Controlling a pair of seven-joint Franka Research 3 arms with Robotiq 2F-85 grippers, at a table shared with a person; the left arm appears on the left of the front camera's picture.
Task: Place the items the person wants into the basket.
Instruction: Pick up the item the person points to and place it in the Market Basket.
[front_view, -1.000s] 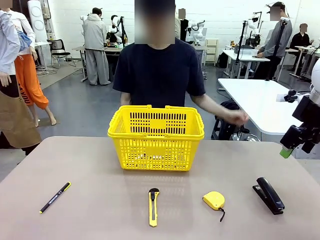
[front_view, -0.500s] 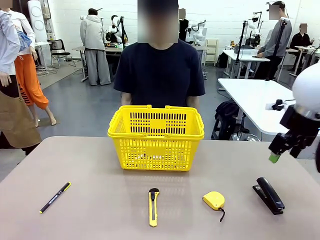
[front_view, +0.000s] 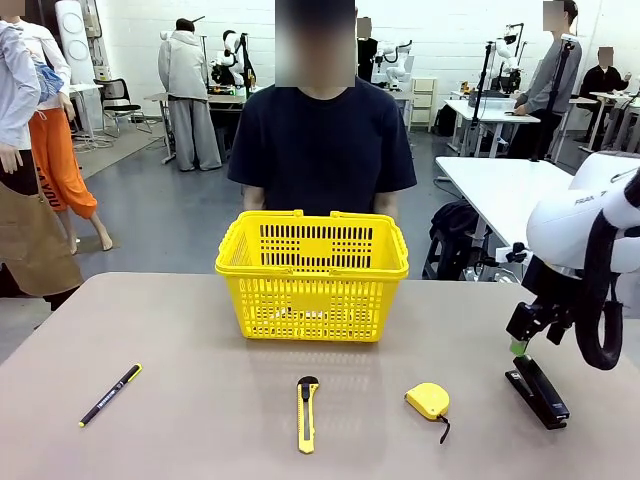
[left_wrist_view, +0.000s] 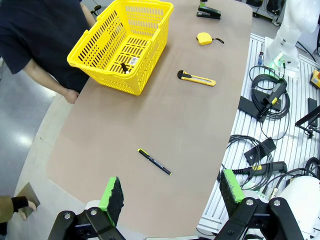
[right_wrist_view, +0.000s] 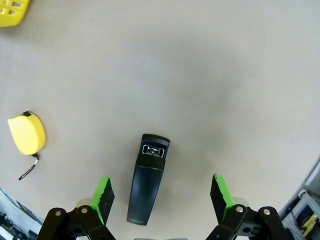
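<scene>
Stapler under R gripper, basket sticker illegible

right gripper over stapler | tape measure left of stapler | basket before person

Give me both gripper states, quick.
Left gripper: open, holding nothing.
Right gripper: open, holding nothing, poised above the stapler.
</scene>
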